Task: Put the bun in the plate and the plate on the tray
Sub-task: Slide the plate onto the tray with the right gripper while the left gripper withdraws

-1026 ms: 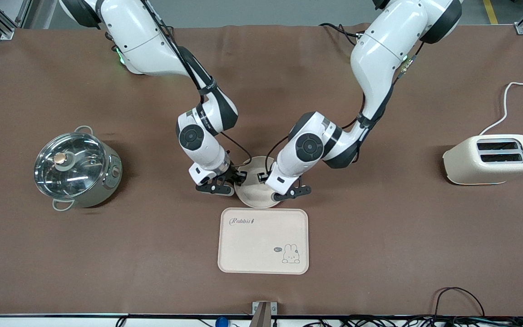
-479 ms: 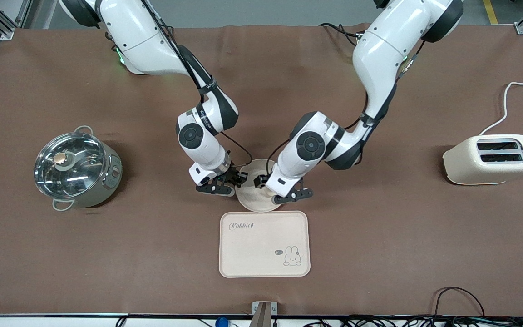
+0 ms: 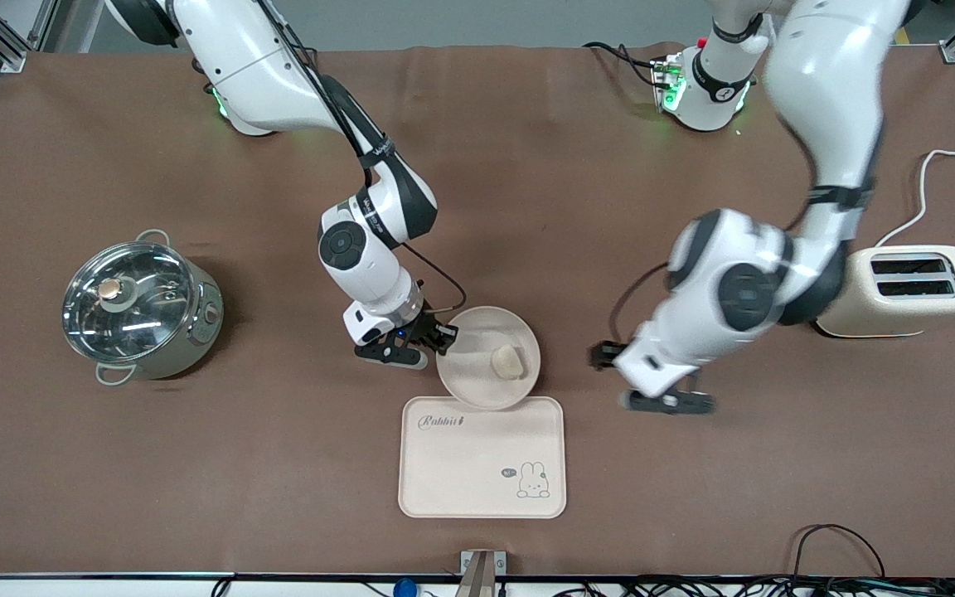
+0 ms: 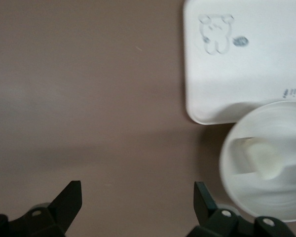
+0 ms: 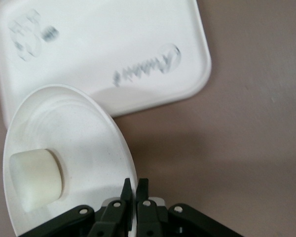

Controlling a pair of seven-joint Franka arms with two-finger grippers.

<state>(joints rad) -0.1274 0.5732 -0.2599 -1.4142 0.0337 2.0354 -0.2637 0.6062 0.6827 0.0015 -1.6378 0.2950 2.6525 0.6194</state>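
Note:
The round cream plate (image 3: 471,378) sits just above the tray's far edge, its near rim overlapping it. The pale bun (image 3: 507,362) lies in the plate. My right gripper (image 3: 436,338) is shut on the plate's rim at the side toward the right arm's end; the right wrist view shows the gripper (image 5: 136,190) pinching the rim, with the plate (image 5: 84,138), bun (image 5: 34,180) and tray (image 5: 103,44). The cream "Rabbit" tray (image 3: 477,464) lies nearer the camera. My left gripper (image 3: 639,379) is open and empty over bare mat beside the plate, toward the toaster. In the left wrist view the gripper (image 4: 136,197) is open, with the plate (image 4: 286,197), bun (image 4: 261,159) and tray (image 4: 256,69) in sight.
A steel pot with a glass lid (image 3: 139,308) stands toward the right arm's end. A cream toaster (image 3: 900,290) with its white cord (image 3: 933,178) stands toward the left arm's end, close to the left arm's elbow.
My left gripper has let go of the bun in the plate and swung away toward the toaster. My right gripper has drawn the plate toward the tray, which slid slightly nearer the camera.

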